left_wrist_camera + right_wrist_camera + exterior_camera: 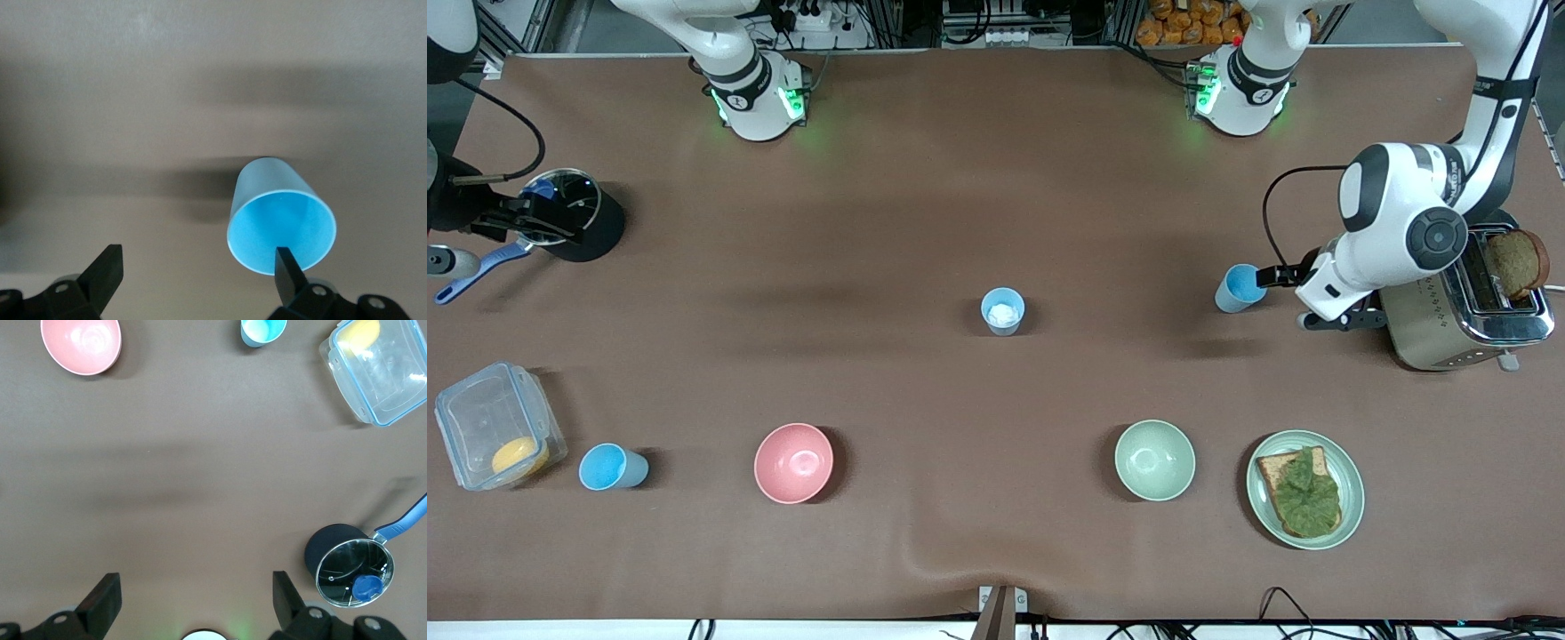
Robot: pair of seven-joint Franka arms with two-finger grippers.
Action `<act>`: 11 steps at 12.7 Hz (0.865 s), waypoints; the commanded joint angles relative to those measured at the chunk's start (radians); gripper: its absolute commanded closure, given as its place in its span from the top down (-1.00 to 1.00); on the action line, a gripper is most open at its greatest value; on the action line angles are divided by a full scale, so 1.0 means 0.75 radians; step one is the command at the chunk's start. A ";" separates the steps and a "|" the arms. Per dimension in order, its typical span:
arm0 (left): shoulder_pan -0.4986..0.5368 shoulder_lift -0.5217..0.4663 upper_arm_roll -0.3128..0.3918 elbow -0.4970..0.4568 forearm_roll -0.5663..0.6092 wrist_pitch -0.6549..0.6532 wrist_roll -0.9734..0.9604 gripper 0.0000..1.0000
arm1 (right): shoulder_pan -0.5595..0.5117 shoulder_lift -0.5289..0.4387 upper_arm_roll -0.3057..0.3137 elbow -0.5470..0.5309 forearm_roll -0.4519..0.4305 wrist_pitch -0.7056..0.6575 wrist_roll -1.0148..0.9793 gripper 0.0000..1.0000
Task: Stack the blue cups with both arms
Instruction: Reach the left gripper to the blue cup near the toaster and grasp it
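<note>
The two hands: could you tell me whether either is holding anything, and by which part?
Nothing is held. The left hand is open beside a blue cup, one finger at its rim without gripping. The right hand is open over bare table near the pot.

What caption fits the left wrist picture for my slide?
Open left pincer closing in on a light-blue plastic cup standing on the brown table.

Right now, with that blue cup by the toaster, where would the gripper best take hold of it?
Probably across the rim. The cup stands upright, mouth up, beside the toaster, with bare table around it. The open left gripper is close, one finger at the rim, so a side approach from the toaster's end, fingers straddling the wall, looks simplest.
</note>
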 commanded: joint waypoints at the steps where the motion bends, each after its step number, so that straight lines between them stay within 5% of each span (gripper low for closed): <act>1: 0.002 -0.048 -0.009 -0.131 0.009 0.145 0.019 1.00 | -0.038 -0.026 0.027 -0.013 -0.024 -0.003 -0.003 1.00; 8: 0.006 0.032 -0.009 -0.156 0.009 0.235 0.021 1.00 | -0.032 -0.018 0.027 0.005 -0.024 -0.015 0.011 1.00; 9: 0.006 0.038 -0.009 -0.158 0.009 0.241 0.021 0.61 | -0.032 -0.018 0.027 0.005 -0.024 -0.017 0.011 1.00; 11: -0.004 0.046 -0.009 -0.156 0.009 0.243 0.023 -0.65 | -0.032 -0.018 0.027 0.005 -0.024 -0.017 0.011 1.00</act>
